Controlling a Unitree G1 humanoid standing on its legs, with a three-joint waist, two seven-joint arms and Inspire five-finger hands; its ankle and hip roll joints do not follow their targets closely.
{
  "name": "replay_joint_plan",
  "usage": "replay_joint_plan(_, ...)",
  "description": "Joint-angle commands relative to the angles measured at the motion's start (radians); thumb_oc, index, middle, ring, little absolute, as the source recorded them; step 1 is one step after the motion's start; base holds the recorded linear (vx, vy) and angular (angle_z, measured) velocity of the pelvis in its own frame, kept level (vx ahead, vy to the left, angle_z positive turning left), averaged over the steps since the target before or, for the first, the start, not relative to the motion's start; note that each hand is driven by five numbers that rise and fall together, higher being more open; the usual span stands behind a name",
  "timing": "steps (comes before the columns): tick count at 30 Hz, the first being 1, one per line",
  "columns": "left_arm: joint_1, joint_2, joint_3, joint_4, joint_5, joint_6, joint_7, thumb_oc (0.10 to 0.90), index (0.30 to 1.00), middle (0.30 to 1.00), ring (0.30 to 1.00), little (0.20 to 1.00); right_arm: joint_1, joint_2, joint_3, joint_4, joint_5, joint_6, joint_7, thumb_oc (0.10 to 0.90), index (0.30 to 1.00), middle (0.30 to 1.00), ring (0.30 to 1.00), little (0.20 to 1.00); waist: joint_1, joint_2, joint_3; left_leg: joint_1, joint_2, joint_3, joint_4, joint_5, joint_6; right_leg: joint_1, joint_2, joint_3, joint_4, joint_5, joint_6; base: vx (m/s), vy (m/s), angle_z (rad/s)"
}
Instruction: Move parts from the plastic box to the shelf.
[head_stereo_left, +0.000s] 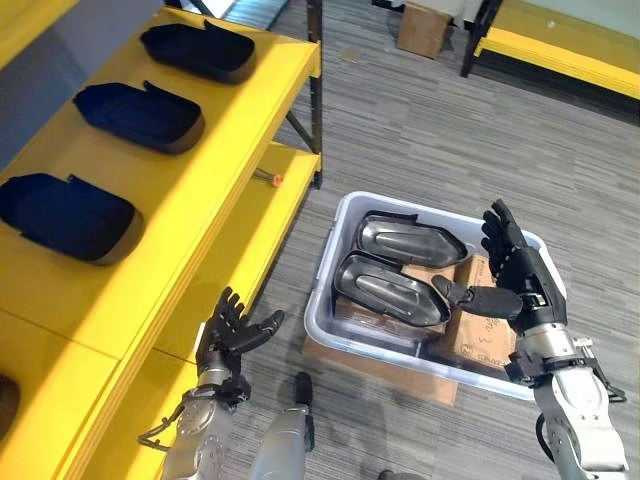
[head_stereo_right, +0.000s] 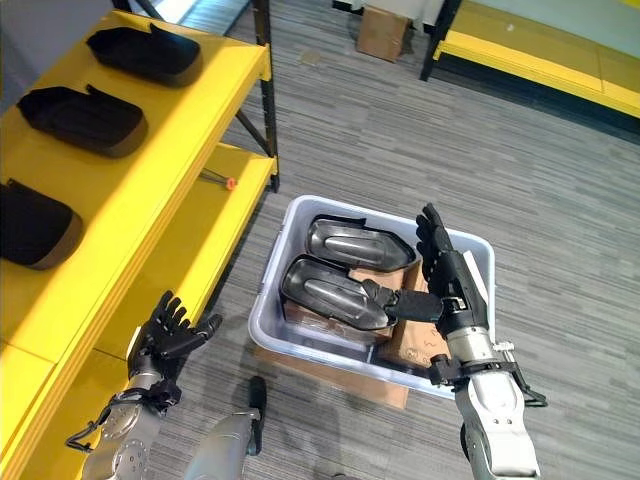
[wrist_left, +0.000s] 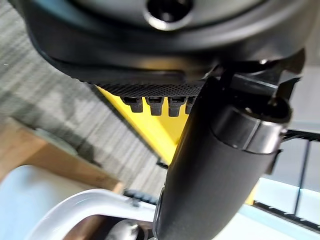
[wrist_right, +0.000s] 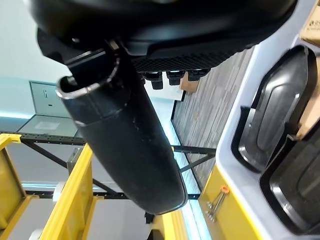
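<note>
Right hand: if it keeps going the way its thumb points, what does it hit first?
Probably the nearer dark part in the plastic box; the right hand is open, thumb tip almost at its edge, though depth is unclear.

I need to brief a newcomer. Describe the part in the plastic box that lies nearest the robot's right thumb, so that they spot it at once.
Start at the plastic box on the floor beside the yellow shelf. Two dark shiny parts lie in it on cardboard boxes. The near part is the one closer to the robot, at the thumb of the open right hand; the far part lies beyond it.
</note>
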Motion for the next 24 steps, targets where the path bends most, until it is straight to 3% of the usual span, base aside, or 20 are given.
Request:
replay_joint_plan(1,0.061,0.052,0.031,-0.086,0.026,-0.065,-0.005,0.900,1.000,1.000,1.000,1.000,0.004,-0.041,-0.043,-0.072,0.029,-0.076,-0.004,0.900,1.000,1.000,1.000,1.000,-0.019,0.007,-0.118,-0.025,0.112,-0.047,0.003,-0.015,-0.081,-0.062,0.077,0.015,-0.020,0.004,-0.056,0.10,0.191,-0.11)
replay_joint_plan(2,0.059,0.061,0.027,-0.093,0.029,-0.061,-0.007,0.900,1.000,1.000,1.000,1.000,-0.006,-0.040,-0.042,-0.078,0.022,-0.072,-0.004,0.900,1.000,1.000,1.000,1.000,-0.023,-0.001,-0.120,-0.035,0.099,-0.039,0.033,-0.051,-0.062,-0.074,0.059,0.016,-0.007,0.024,-0.041,0.06,0.126,-0.09)
replay_joint_plan(7,0.047,0.077,0.023,-0.090,0.043,-0.058,-0.007,0.900,1.000,1.000,1.000,1.000,-0.027,-0.034,-0.029,-0.078,0.015,-0.074,-0.005,0.900,1.000,1.000,1.000,1.000,-0.022,-0.011,-0.121,-0.033,0.096,-0.024,0.057,-0.088,-0.042,-0.094,0.048,0.027,0.020,0.052,-0.022,0.06,0.110,-0.09)
replay_joint_plan(11,0.028,0.094,0.013,-0.084,0.058,-0.054,-0.011,0.900,1.000,1.000,1.000,1.000,-0.027,-0.022,-0.028,-0.086,0.003,-0.073,0.001,0.900,1.000,1.000,1.000,1.000,-0.040,-0.014,-0.122,0.031,0.085,-0.010,0.015,-0.107,-0.020,-0.164,0.048,0.032,0.158,0.154,0.011,0.04,0.102,-0.11)
replay_joint_plan(13,0.013,0.110,0.009,-0.081,0.063,-0.057,-0.007,0.900,1.000,1.000,1.000,1.000,-0.040,-0.019,-0.019,-0.090,-0.004,-0.074,-0.001,0.900,1.000,1.000,1.000,1.000,-0.053,0.003,-0.103,0.078,0.096,0.001,-0.032,-0.104,-0.010,-0.245,0.052,0.010,0.287,0.221,0.029,0.00,0.165,-0.06)
replay_joint_plan(16,-0.005,0.123,0.006,-0.082,0.070,-0.051,-0.002,0.900,1.000,1.000,1.000,1.000,-0.054,-0.013,-0.003,-0.089,-0.020,-0.074,-0.005,0.900,1.000,1.000,1.000,1.000,-0.063,0.035,-0.076,0.148,0.113,0.022,-0.085,-0.099,-0.002,-0.298,0.028,-0.092,0.397,0.225,0.028,0.05,0.151,-0.28)
replay_joint_plan(17,-0.005,0.120,0.008,-0.084,0.071,-0.050,-0.005,0.900,1.000,1.000,1.000,1.000,-0.053,-0.011,-0.005,-0.090,-0.023,-0.073,-0.004,0.900,1.000,1.000,1.000,1.000,-0.064,0.039,-0.074,0.169,0.114,0.032,-0.096,-0.103,-0.001,-0.304,0.010,-0.122,0.390,0.221,0.021,0.20,0.047,-0.43)
replay_joint_plan(18,-0.001,0.120,0.017,-0.095,0.068,-0.050,-0.010,0.900,1.000,1.000,1.000,1.000,-0.062,-0.007,-0.005,-0.089,-0.018,-0.072,-0.009,0.900,1.000,1.000,1.000,1.000,-0.054,0.040,-0.074,0.201,0.129,0.052,-0.096,-0.135,-0.019,-0.293,-0.060,-0.184,0.290,0.193,0.009,0.12,0.013,-0.34)
replay_joint_plan(19,0.000,0.121,0.017,-0.096,0.068,-0.051,-0.011,0.900,1.000,1.000,1.000,1.000,-0.062,-0.007,-0.006,-0.090,-0.018,-0.072,-0.009,0.900,1.000,1.000,1.000,1.000,-0.053,0.041,-0.071,0.194,0.132,0.061,-0.094,-0.119,-0.015,-0.294,-0.058,-0.194,0.280,0.207,0.000,0.09,-0.047,-0.53)
replay_joint_plan(21,0.000,0.116,0.019,-0.093,0.057,-0.052,-0.005,0.900,1.000,1.000,1.000,1.000,-0.076,-0.004,0.011,-0.084,-0.004,-0.070,-0.011,0.900,1.000,1.000,1.000,1.000,-0.045,0.041,-0.073,0.210,0.151,0.073,-0.095,-0.142,-0.037,-0.301,-0.106,-0.227,0.179,0.227,0.012,0.08,-0.087,-0.51)
replay_joint_plan(24,0.020,0.107,0.038,-0.086,0.053,-0.053,0.000,0.900,1.000,1.000,1.000,1.000,-0.090,-0.015,0.035,-0.082,-0.007,-0.067,-0.005,0.900,1.000,1.000,1.000,1.000,-0.031,0.033,-0.067,0.233,0.168,0.101,-0.099,-0.151,-0.057,-0.296,-0.155,-0.277,0.051,0.338,0.046,0.08,-0.125,-0.37)
